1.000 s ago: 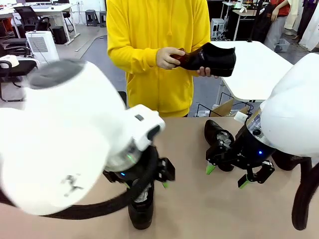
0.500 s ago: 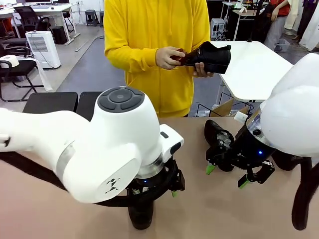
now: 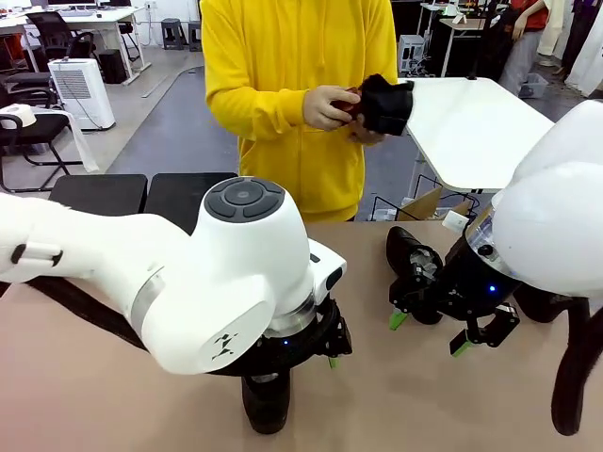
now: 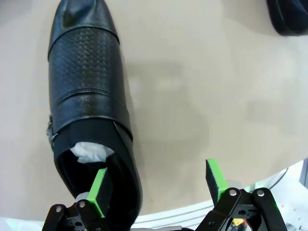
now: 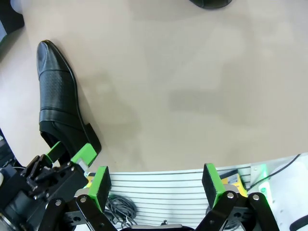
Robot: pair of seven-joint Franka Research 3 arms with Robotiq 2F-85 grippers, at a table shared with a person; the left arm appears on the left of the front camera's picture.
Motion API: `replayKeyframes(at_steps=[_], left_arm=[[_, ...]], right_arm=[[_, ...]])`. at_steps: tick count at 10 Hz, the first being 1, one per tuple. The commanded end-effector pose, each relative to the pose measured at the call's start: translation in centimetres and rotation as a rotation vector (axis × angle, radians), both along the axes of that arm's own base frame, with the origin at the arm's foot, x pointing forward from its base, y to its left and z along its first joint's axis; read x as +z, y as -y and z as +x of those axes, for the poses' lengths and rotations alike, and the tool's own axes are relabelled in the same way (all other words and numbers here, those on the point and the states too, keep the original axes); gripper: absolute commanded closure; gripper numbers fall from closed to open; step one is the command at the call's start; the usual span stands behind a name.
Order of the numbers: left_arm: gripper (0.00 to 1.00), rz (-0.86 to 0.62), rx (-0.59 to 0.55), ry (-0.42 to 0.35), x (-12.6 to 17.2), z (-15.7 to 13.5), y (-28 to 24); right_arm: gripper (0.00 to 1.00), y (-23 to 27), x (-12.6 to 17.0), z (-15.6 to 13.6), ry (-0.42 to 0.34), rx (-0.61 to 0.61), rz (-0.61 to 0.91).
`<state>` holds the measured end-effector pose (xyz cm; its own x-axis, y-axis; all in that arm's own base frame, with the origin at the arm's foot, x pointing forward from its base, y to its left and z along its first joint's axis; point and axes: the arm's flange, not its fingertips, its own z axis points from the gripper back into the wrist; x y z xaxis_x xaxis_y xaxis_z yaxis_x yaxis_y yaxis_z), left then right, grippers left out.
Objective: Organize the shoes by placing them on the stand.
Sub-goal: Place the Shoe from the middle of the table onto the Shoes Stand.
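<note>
A black perforated shoe [image 4: 86, 96] with white paper in its opening lies on the tan table. My left gripper [image 4: 156, 185] hangs open over its heel end, one pad above the opening and the other above bare table. In the front view that shoe [image 3: 267, 403] sits under the left gripper [image 3: 300, 358]. My right gripper [image 3: 429, 334] stands open above the table, just in front of a second shoe [image 3: 412, 252]. The person in yellow holds another shoe [image 3: 382, 102] in both hands. The black stand [image 3: 99, 193] sits low beyond the table's far left edge.
Another dark shoe [image 3: 542, 301] lies at the right, mostly behind my right arm. In the right wrist view the open right gripper [image 5: 156, 185] looks down on bare table, with the perforated shoe [image 5: 57, 106] and the left gripper [image 5: 70, 151] off to one side. A white table [image 3: 471, 122] stands behind the person.
My left arm has swung back and lowered over the near shoe, uncovering the stand. The person has turned the held shoe in their hands. The right arm has not moved.
</note>
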<state>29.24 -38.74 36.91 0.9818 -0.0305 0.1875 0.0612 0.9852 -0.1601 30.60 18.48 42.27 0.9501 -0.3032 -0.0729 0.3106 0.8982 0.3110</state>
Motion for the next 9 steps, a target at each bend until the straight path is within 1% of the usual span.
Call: replayKeyframes(at_steps=[1, 4, 5, 9], left_arm=[[0.00, 0.036, 0.051, -0.001, -0.9, 1.3, 1.2], [0.00, 0.059, 0.028, -0.034, -2.0, 1.6, 1.7], [0.14, 0.066, 0.024, -0.032, -2.2, 1.7, 1.8], [0.88, 0.092, 0.034, -0.041, -2.3, 1.9, 1.7]], right_arm=[[0.00, 0.2, 0.0, 0.1, 0.003, 0.013, -0.010], [0.00, 0.2, 0.0, 0.1, 0.003, 0.013, -0.010], [0.00, 0.2, 0.0, 0.1, 0.003, 0.013, -0.010], [0.00, 0.2, 0.0, 0.1, 0.003, 0.013, -0.010]])
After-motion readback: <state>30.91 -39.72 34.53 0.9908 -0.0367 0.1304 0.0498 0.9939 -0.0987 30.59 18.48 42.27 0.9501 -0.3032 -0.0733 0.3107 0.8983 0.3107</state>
